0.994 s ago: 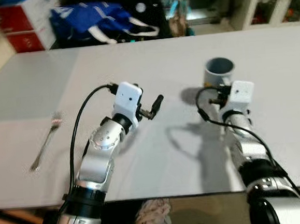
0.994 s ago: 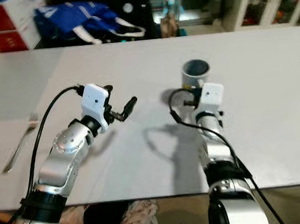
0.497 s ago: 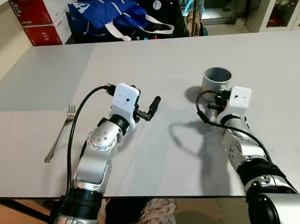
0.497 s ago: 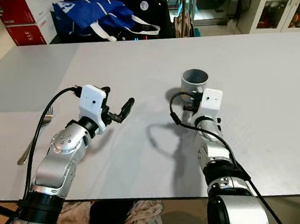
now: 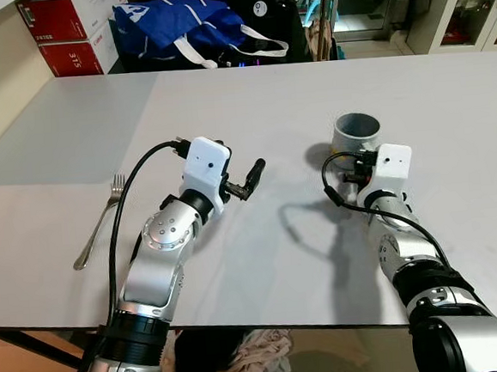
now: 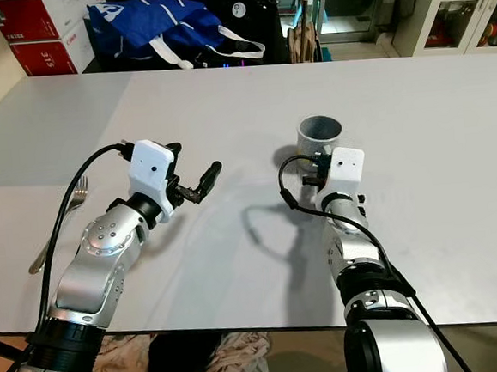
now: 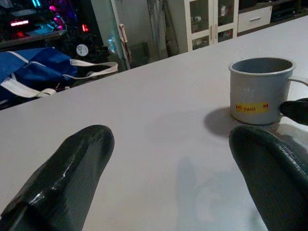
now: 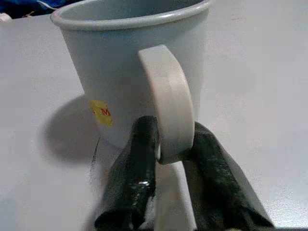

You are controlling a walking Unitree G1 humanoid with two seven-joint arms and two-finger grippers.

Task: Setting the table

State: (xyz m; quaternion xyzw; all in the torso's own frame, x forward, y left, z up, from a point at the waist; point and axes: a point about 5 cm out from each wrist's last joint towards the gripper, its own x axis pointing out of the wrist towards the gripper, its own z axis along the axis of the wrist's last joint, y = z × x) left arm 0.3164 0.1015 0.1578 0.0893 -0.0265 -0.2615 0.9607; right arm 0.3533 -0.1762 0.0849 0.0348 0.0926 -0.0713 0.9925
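While upright, mug (image 8: 130, 72) handle faces robot | right tool (image 8: 166, 159) clamps handle (both sides) | left tool (image 7: 168, 178) apart

The head views were bright and sharp, with even light from above. The white table (image 5: 448, 93) showed no strong glare. Both arms threw soft grey shadows on it, between them and a little forward. The mug (image 5: 357, 134) had a short shadow on its left side. The room behind the table was dark. The wrist views were dimmer and grainy; the black fingers (image 7: 72, 178) close to the lens were perhaps out of focus.
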